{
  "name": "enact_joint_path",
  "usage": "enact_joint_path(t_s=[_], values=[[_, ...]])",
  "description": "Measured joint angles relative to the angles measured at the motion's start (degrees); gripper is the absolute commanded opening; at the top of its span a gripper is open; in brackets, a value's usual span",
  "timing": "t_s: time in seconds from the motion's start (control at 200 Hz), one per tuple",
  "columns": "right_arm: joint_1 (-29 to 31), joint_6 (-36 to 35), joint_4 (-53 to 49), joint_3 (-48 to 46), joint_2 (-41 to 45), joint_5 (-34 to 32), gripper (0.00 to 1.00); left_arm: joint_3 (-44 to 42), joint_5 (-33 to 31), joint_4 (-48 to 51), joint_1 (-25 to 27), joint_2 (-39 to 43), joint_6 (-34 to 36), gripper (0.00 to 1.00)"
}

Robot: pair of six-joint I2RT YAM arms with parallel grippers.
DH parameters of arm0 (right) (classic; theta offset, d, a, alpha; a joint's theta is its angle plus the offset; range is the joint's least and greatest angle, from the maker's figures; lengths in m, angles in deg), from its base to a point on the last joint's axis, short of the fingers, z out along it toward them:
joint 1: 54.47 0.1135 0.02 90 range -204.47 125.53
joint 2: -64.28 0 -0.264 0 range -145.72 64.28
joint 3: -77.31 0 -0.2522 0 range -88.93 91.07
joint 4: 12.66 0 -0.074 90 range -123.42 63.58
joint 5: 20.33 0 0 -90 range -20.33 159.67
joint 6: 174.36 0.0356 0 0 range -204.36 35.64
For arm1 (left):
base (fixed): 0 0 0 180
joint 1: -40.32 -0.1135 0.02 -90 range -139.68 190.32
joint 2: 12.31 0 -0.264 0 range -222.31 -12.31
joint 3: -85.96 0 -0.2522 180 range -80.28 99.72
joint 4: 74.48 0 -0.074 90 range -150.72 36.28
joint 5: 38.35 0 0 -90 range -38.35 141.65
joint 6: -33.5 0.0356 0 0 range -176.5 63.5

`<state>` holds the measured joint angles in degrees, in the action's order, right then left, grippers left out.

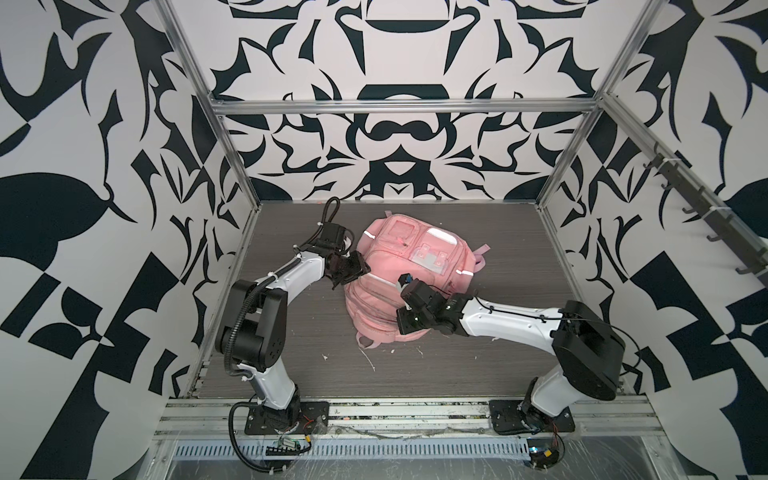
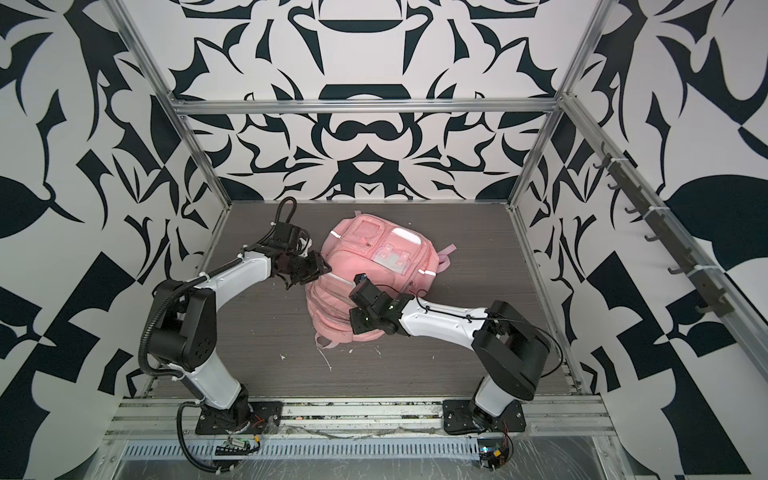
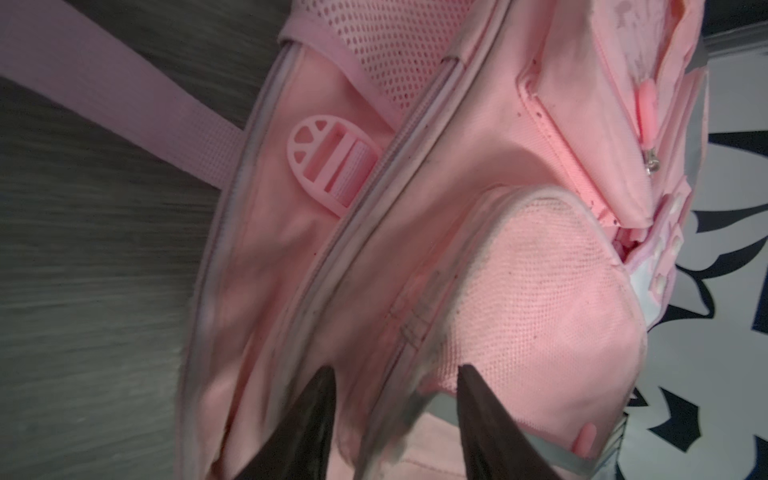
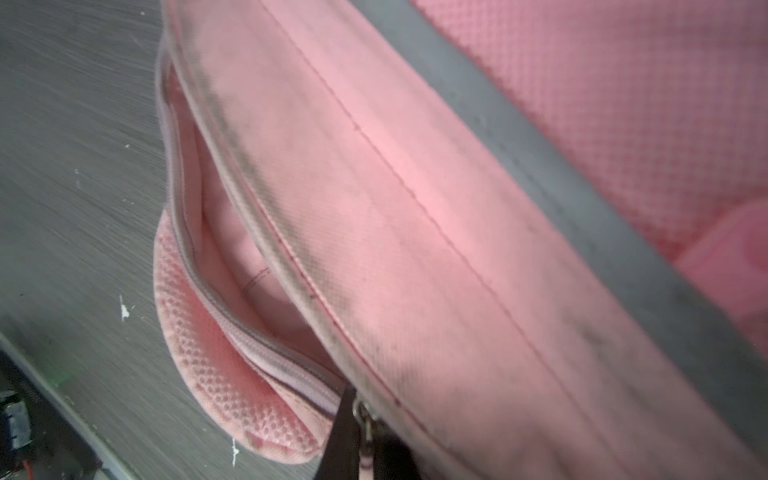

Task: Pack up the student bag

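The student bag (image 1: 399, 266) (image 2: 365, 266), pink with silver strips, lies front side up in the middle of the table in both top views. My left gripper (image 1: 353, 276) (image 2: 311, 274) is at the bag's left edge. In the left wrist view it (image 3: 397, 370) is open, its jaws astride a piped seam of the bag (image 3: 457, 187) without pinching it. My right gripper (image 1: 405, 322) (image 2: 359, 322) reaches over the bag's near right side. In the right wrist view it (image 4: 365, 419) is shut on the metal zipper pull (image 4: 368, 432). The zipped compartment (image 4: 208, 249) gapes partly open.
The dark wood-grain table (image 1: 291, 353) carries small white flecks (image 1: 372, 361) near the bag's front. Pink straps (image 1: 482, 253) stick out at the bag's right. Aluminium frame posts (image 1: 232, 158) stand at the back corners. A rail of hooks (image 1: 706, 216) runs along the right wall.
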<state>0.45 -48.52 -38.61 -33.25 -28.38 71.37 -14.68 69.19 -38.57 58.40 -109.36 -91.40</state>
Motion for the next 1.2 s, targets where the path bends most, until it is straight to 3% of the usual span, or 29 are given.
enact_joint_path(t_s=[0.325,0.55,0.8,1.2], values=[[0.59,-0.04,-0.15,2.10,-2.19,1.79,0.00,-7.87,0.31,-0.02,0.39,12.39,-0.66,0.61],[1.51,-0.07,0.04,3.76,-3.41,2.34,0.00,-14.56,0.31,0.33,3.32,14.84,-3.02,0.60],[2.23,-0.07,0.00,4.70,-4.50,2.78,0.00,-16.26,0.28,-0.79,7.34,14.86,-5.79,0.59],[3.54,-0.24,-0.46,6.19,-5.44,2.34,0.00,-16.22,0.09,-2.93,8.94,14.05,-7.23,0.28]])
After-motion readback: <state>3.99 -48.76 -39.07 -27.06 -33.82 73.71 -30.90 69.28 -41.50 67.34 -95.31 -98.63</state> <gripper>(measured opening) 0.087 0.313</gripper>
